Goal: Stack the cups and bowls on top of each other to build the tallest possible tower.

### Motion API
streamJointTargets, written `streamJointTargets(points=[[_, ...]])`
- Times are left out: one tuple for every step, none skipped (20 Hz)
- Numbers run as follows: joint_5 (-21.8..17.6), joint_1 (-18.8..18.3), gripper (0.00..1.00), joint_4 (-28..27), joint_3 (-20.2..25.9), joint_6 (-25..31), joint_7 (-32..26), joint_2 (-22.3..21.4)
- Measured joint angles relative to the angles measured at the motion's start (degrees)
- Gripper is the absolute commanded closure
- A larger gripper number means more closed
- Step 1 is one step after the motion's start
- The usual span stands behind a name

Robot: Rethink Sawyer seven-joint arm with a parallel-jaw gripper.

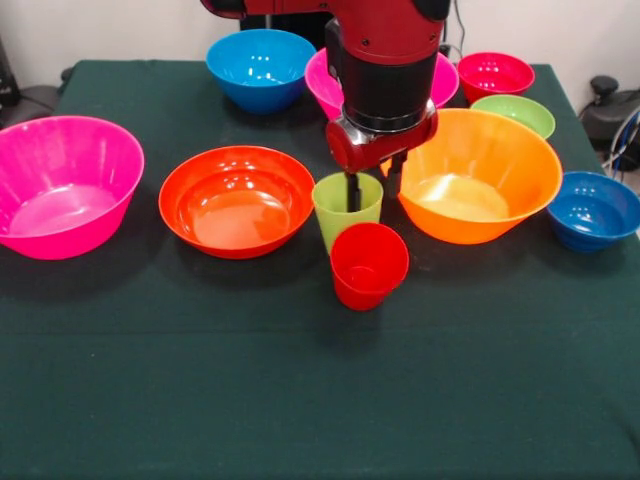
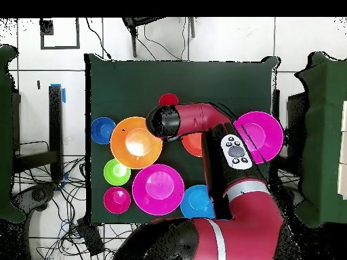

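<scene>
Dark green cloth-covered table (image 1: 200, 400) carries eight bowls (image 1: 237, 200), apparently all separate, plus green and red cups (image 1: 368, 264).

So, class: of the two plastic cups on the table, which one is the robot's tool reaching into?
The lime green tapered plastic cup: one tool finger dips inside its rim, the other outside. The red plastic cup stands in front, untouched.

Arm (image 1: 385, 60): glossy red shell over a black cylindrical wrist section, ending in a silver ring and a rounded red end housing, with two thin black fingers (image 1: 352, 192) of the gripper (image 1: 373, 187) below the housing. From above, a black rounded joint cap (image 2: 162, 122) sits at the arm's tip beside the orange bowl (image 2: 129, 150). Further from that bowl, a white button panel (image 2: 236, 150) with dark round controls, then a grey band (image 2: 244, 189) and a pale stripe on the broad red base segment.
</scene>
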Motion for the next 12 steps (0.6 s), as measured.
streamJointTargets(points=[[0.0,0.1,0.00,-0.1,-0.1,0.6,0.0,0.0],[0.0,0.2,0.00,-0.3,-0.2,1.9,0.0,0.1],[0.0,0.3,0.00,-0.5,-0.2,2.9,0.0,0.1],[0.0,0.5,0.00,-0.7,-0.3,5.3,0.0,0.1],[0.0,0.6,0.00,-0.8,-0.3,6.1,0.0,0.2],[0.0,0.6,0.00,-0.9,-0.3,6.9,0.0,0.2],[0.0,0.8,0.00,-0.9,-0.4,8.6,0.0,0.2],[0.0,0.9,0.00,-1.0,-0.5,9.6,0.0,0.3],[0.0,1.1,0.00,-1.0,-0.5,10.8,0.0,0.3],[0.0,1.2,0.00,-1.0,-0.6,11.4,0.0,0.3],[0.0,1.3,0.00,-1.0,-0.6,12.2,0.0,0.3],[0.0,1.5,0.00,-1.0,-0.7,12.9,0.0,0.3]])
